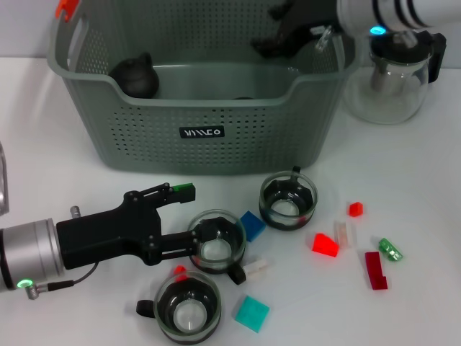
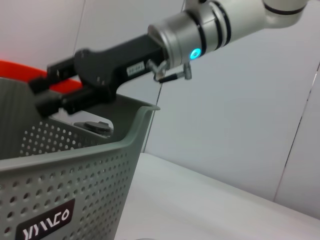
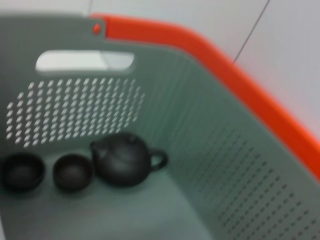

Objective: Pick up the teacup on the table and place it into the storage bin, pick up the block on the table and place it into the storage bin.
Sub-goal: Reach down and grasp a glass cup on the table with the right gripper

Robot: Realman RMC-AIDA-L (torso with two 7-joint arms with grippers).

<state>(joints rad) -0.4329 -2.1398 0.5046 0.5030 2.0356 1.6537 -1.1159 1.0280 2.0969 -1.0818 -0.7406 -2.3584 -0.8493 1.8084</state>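
- Centrally, the storage bin is set at the table's back, holding a dark teapot.
- Above its rim the right gripper is held; its fingers are half open; whether they are moving cannot be told.
- Beside the blue block, the middle teacup is pinched at its rim, seemingly, by the left gripper; a shallow grip risks slipping.

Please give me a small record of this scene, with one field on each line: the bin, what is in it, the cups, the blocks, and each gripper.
bin: storage bin, grey-green, at back of table
in bin: dark teapot, two dark cups
teacups on table: three glass ones; middle teacup at the left gripper
blocks: red block, teal block, others scattered
left gripper: low, at middle teacup
right gripper: above the bin's right end
beside bin: glass teapot
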